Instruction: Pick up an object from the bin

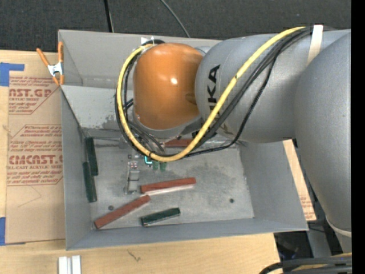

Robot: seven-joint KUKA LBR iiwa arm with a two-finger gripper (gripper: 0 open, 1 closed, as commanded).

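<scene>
My gripper (132, 180) reaches down from under the arm's wrist to the bin floor, left of the middle. Just to its right lies a reddish-brown flat stick (168, 186) with a pale edge, its left end close to the gripper. A second reddish-brown stick (122, 212) lies slanted just below the gripper, toward the bin's front left. A short dark green stick (161, 216) rests near the front wall, right of that one.
Two dark green sticks (90, 156) (89, 182) lie end to end along the left wall. Another reddish piece (177, 143) shows partly under the arm at the back. The arm and its orange cover hang over the bin's back half.
</scene>
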